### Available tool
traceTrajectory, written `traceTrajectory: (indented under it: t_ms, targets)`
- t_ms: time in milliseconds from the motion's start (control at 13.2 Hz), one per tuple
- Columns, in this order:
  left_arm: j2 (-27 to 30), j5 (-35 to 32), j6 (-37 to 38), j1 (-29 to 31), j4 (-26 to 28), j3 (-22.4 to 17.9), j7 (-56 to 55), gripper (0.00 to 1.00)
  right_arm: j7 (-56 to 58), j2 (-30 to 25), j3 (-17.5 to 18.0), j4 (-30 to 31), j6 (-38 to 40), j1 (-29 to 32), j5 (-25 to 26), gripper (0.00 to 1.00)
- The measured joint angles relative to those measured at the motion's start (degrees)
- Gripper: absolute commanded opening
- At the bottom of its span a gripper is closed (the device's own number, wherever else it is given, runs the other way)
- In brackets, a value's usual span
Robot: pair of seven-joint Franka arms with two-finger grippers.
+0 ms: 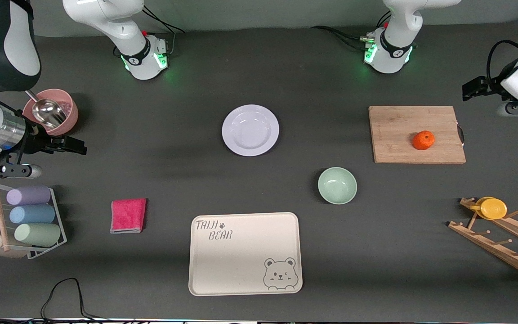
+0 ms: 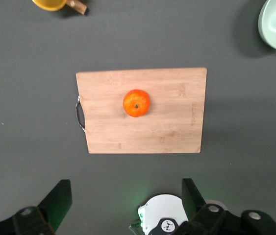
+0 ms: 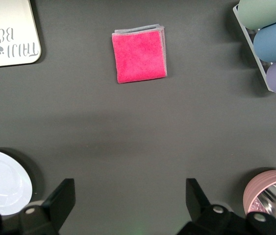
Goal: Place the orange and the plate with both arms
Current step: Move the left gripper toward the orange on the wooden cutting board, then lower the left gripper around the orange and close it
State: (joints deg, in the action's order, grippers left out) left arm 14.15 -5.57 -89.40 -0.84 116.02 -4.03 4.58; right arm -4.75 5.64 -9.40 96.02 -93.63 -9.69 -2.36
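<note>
While both arms wait raised above the desk (image 1: 259, 67), nothing is held. The orange (image 1: 423, 140) rests on a wooden cutting board (image 1: 398, 135) toward the left arm's end of the desk, near the edge where the bases stand. The plate (image 1: 250, 130) lies flat at mid-desk, empty, farther from the front camera than the mint-green bowl (image 1: 337, 185) and the cream bear tray (image 1: 245, 254), which sits at the edge nearest that camera. The left gripper (image 2: 126, 205) hangs over bare desk just beside the cutting board, jaws apart. The right gripper (image 3: 130, 208) hangs over bare desk at the right arm's end, between the pink bowl (image 1: 61, 108) holding a metal scoop (image 1: 48, 112) and the plate, jaws apart. A folded pink cloth (image 1: 128, 215) lies beside the tray.
</note>
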Motion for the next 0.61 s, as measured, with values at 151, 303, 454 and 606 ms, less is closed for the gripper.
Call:
traceTrajectory:
  t_ms: [151,303,454,606]
  targets:
    - [0.60,-0.91,-0.49,0.14,1.67,-0.52,0.00,1.00,0.00,0.00,-0.06,0.00,-0.94,0.02,0.00,1.00]
    - [0.75,-1.26,-3.51,0.22,4.40,-0.58,0.00,1.00,0.00,0.00,-0.16,0.02,-1.34,0.10,0.00,1.00]
    - [0.67,-1.44,-9.88,0.26,9.69,-0.63,0.00,1.00,0.00,0.05,-0.20,0.30,-2.21,0.13,0.00,1.00]
    - [0.51,-1.47,-17.76,0.28,16.50,-0.70,-0.05,1.00,0.00,0.06,-0.20,0.63,-2.55,0.13,0.00,1.00]
